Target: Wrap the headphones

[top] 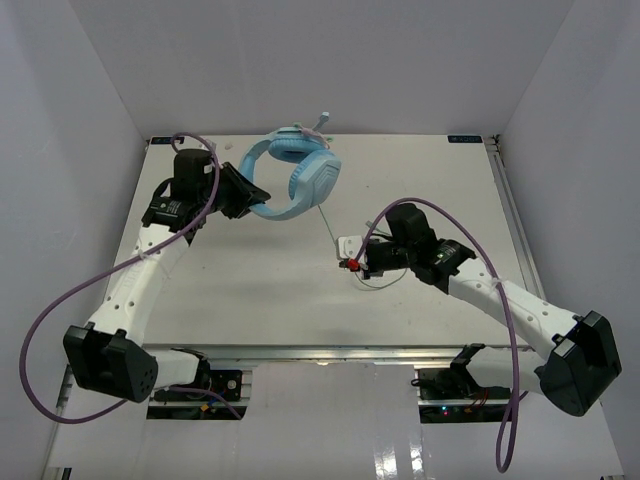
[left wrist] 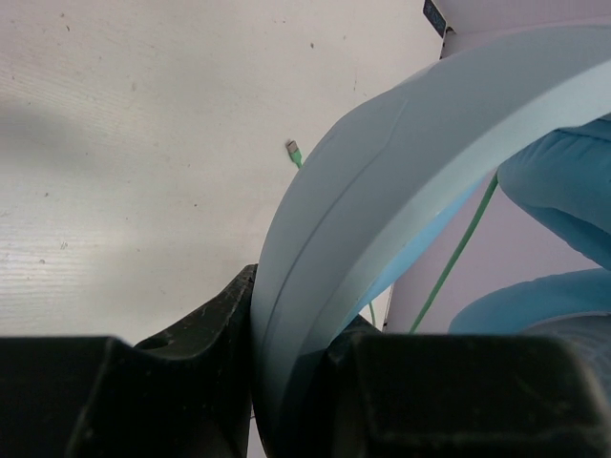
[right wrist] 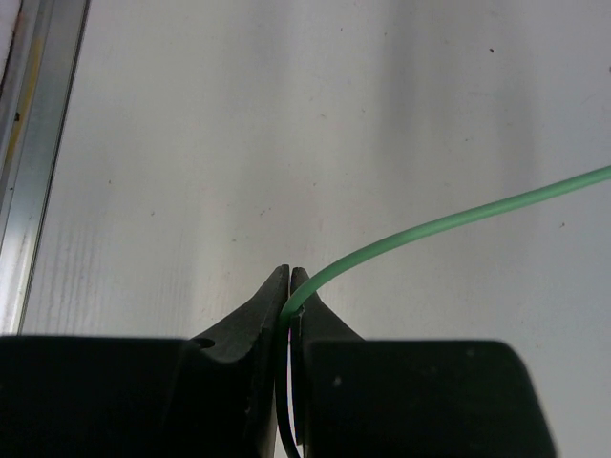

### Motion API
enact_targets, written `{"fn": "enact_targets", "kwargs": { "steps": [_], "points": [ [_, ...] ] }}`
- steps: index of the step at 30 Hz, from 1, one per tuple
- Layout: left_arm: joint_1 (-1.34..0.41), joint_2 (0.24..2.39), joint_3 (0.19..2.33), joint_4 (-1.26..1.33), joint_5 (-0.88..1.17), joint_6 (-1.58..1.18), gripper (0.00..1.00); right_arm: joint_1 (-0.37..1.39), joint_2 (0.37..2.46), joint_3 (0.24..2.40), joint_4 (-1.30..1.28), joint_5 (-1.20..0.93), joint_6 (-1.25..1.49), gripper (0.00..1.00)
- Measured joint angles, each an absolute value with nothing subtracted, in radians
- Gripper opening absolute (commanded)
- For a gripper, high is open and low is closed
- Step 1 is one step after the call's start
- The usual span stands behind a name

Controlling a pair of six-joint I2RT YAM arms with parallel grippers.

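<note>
While fingers pinch headphones, white speckled table, pale grey walls.

Left tool, right tool: both closed.

From here, the headphones fill the far left of the tabletop, clamped at the headband by the left claw. Their thin green cable runs straight to the right claw, which pinches it, and so bars the way between them. The near middle and the far right lie open. White walls close in on the left, right and far sides.
</note>
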State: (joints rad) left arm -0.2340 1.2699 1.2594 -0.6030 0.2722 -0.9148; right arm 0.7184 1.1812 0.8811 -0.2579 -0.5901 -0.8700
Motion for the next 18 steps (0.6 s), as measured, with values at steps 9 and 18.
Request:
{"fn": "enact_targets", "kwargs": {
  "steps": [9, 18],
  "points": [
    [-0.253, 1.338, 1.235, -0.514, 0.217, -0.938, 0.00, 0.782, 1.219, 0.941, -0.251, -0.479, -0.845, 0.13],
    [-0.282, 1.378, 1.203, -0.463, 0.096, -0.923, 0.00, 0.808, 1.231, 0.990, -0.291, -0.438, -0.844, 0.16]
  ]
}}
